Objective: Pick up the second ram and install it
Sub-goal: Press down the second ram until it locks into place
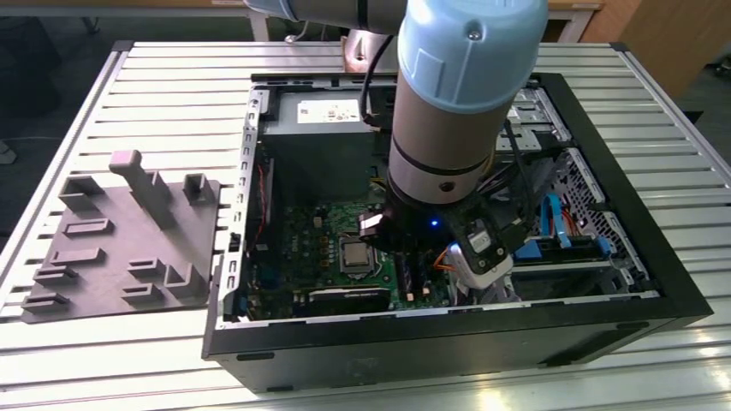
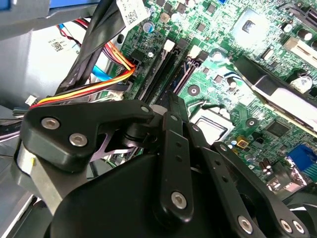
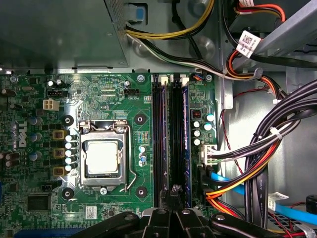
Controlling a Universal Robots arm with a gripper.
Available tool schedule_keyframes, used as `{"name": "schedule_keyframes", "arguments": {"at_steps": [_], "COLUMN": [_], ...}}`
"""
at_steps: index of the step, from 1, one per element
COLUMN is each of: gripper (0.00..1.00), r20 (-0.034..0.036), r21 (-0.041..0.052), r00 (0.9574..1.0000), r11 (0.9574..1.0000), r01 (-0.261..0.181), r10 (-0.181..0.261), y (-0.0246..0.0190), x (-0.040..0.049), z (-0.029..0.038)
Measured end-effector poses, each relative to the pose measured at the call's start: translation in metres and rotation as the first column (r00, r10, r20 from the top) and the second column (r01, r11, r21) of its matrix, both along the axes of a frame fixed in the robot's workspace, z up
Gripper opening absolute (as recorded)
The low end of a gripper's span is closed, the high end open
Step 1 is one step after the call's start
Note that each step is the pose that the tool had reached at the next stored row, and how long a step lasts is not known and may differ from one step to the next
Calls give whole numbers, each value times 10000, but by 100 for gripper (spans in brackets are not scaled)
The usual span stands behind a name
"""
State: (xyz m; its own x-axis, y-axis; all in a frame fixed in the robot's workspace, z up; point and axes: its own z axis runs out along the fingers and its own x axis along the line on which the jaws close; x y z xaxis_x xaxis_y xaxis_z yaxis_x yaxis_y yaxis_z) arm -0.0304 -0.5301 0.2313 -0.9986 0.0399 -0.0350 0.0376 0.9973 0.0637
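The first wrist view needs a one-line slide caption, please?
Gripper poised over the motherboard's memory slots, beside the CPU socket.

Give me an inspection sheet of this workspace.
Surface: slatted table carrying an open case.
Job's things: a bluish ram stands in a motherboard slot; whether it is the first or the second, cannot tell.
Clutter: grey moulded tray beside the case.
Grippers: gripper low inside the case, over the slots.
Cables: cable bundle beside the slots.
Surroundings: wooden furniture beyond the table.
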Motion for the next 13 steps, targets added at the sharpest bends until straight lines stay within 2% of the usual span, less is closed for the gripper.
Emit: {"name": "schedule_keyframes", "arguments": {"at_steps": [13], "gripper": [11], "r20": [0], "r21": [-1], "r00": [10000], "r11": [10000], "r01": [0], "r10": [0], "y": [0], "x": [0], "z": [-26]}}
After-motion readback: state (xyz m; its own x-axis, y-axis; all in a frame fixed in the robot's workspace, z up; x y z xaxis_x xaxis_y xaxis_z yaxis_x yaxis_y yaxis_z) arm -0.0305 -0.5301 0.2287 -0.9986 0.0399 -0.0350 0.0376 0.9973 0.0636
